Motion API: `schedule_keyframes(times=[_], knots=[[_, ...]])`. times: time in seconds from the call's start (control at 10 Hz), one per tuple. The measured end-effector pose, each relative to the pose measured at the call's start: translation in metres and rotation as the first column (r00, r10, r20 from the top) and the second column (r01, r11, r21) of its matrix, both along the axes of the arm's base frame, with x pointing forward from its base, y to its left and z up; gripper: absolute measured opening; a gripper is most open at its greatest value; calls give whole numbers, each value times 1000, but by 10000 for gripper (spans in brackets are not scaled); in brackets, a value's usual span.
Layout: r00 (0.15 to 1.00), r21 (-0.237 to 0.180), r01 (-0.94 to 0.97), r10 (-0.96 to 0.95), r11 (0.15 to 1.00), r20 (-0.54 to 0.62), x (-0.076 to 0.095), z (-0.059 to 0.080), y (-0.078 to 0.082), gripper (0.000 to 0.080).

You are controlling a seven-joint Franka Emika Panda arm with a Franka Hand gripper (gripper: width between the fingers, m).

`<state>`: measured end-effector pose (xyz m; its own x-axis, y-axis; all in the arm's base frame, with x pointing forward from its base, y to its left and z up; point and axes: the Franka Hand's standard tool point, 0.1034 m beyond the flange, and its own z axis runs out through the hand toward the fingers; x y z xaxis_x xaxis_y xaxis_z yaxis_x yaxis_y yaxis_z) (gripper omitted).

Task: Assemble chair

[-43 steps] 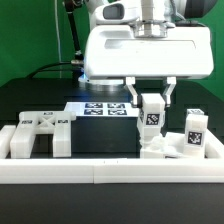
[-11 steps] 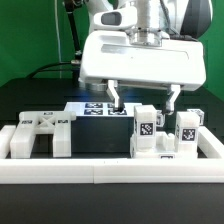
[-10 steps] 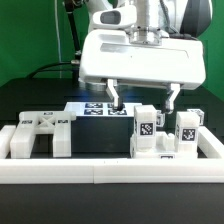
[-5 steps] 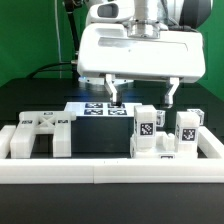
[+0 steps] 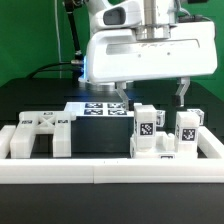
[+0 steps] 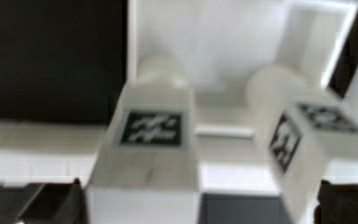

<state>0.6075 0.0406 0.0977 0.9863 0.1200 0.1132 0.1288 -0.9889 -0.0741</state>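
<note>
Black desk (image 5: 40, 100) bearing two tagged blocks (image 5: 146, 131), upright, just beside each other; pincer (image 5: 153, 97) spread wide above them, gripping nothing.

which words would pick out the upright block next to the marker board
Find the long white rail along the front. Behind it, toward the exterior view's right, two tagged white blocks stand upright. Yours is that view's left block, nearer the marker board than its twin.
</note>
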Motion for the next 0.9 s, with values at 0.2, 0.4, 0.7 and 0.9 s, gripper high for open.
schedule_keyframes(times=[0.2,0.4,0.7,0.9], knots=[[1000,-1,2,-2,1000,-2,4,0,-3,649],[1000,-4,10,-10,1000,-2,4,-5,-8,649],[1000,-8,23,-23,1000,-13,2,-12,-18,649],[1000,-8,25,-25,1000,-14,2,-12,-19,649]])
